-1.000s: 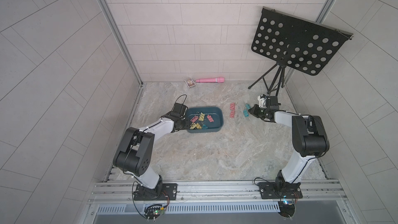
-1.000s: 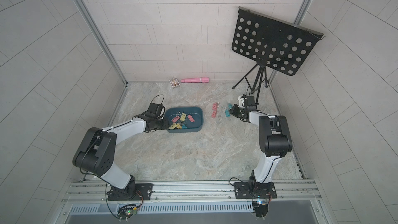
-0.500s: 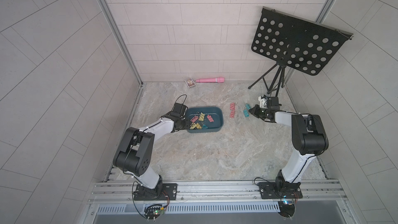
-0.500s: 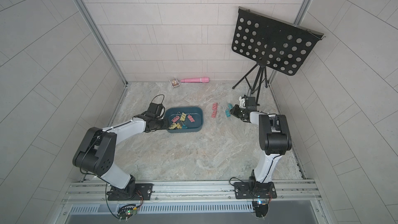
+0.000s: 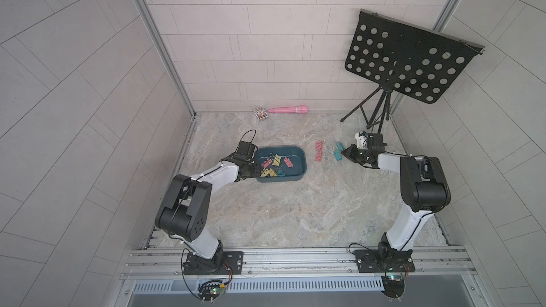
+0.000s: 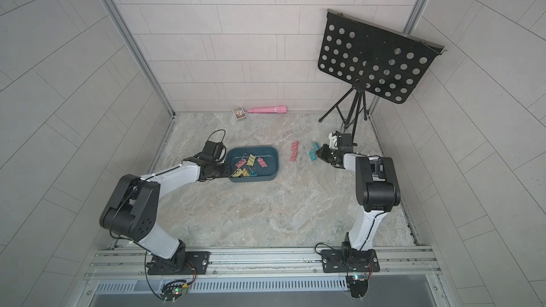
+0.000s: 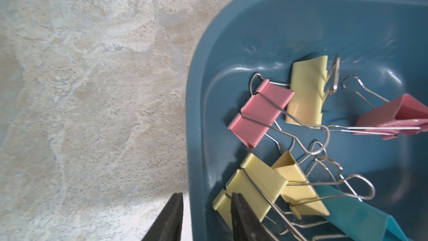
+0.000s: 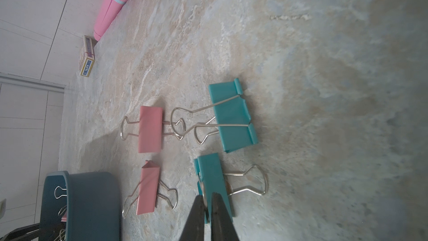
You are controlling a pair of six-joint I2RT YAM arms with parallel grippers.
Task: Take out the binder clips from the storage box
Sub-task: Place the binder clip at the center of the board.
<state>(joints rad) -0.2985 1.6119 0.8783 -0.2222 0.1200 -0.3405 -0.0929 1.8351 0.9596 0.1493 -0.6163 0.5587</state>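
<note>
My left tool (image 7: 206,195) pinches the storage box (image 7: 196,112) rim to steady it; I cannot tell whether my right tool (image 8: 207,197) grips the teal binder clip (image 8: 213,177) lying on the tabletop (image 8: 301,89).

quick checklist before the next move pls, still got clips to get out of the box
1. Box emptied: not ok. Pink, yellow and teal binder clips lie in the storage box.
2. Handles in the box free: not ok, the wire loops interlock.
3. Left gripper on the box: straddles its wall, one finger inside, one outside; firm clamp cannot tell.
4. Right gripper clear of the teal clip: cannot tell, fingertips flank its edge.
5. That clip down on the table: ok.
6. Room to lay more: ok, bare table beside the pink clips.
</note>
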